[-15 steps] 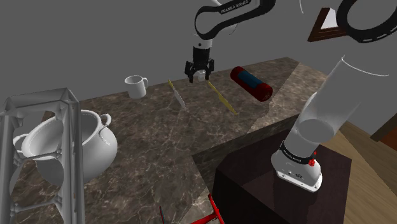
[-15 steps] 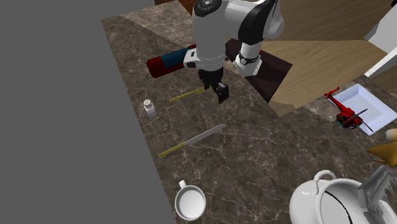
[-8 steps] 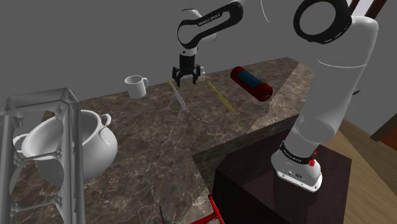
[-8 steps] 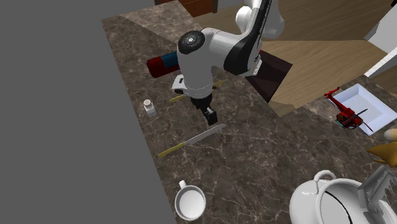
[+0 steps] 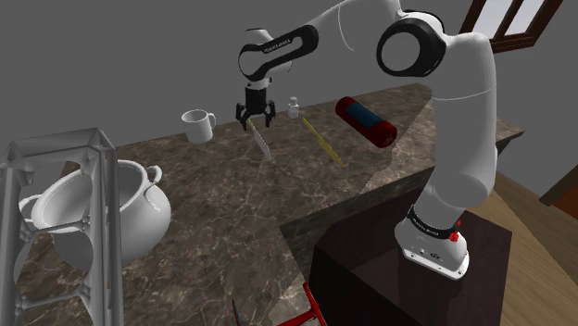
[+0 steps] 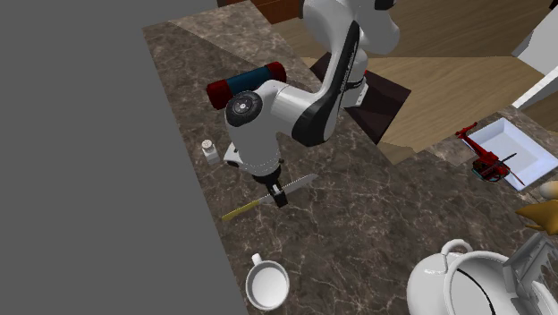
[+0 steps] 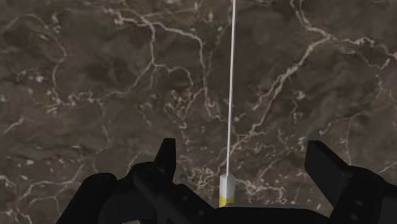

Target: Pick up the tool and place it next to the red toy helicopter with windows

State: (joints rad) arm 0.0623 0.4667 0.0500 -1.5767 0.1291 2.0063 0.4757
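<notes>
The tool is a thin saw point(image 5: 260, 142) with a grey blade and a yellow handle, standing on its thin edge on the dark marble counter point(image 5: 222, 204). My gripper point(image 5: 254, 119) hovers just above its handle end, open and pointing down. In the second exterior view the gripper point(image 6: 279, 192) hangs over the middle of the saw point(image 6: 300, 185). In the wrist view the blade point(image 7: 230, 95) is a thin white line running away between the spread fingers point(image 7: 167, 156), nearer one finger and touching neither. The red toy helicopter point(image 6: 486, 161) lies far off beside a white tray point(image 6: 528, 152).
A white mug point(image 5: 196, 125), a small shaker bottle point(image 5: 294, 108), a long yellow stick point(image 5: 324, 144) and a red and blue cylinder point(image 5: 365, 120) lie around the saw. A white pot point(image 5: 120, 208) and a wire rack point(image 5: 56, 231) stand at the shoulder view's left.
The arm has swung towards the shoulder view's left, from beside the shaker bottle to above the saw's handle end. The fingers have stayed open.
</notes>
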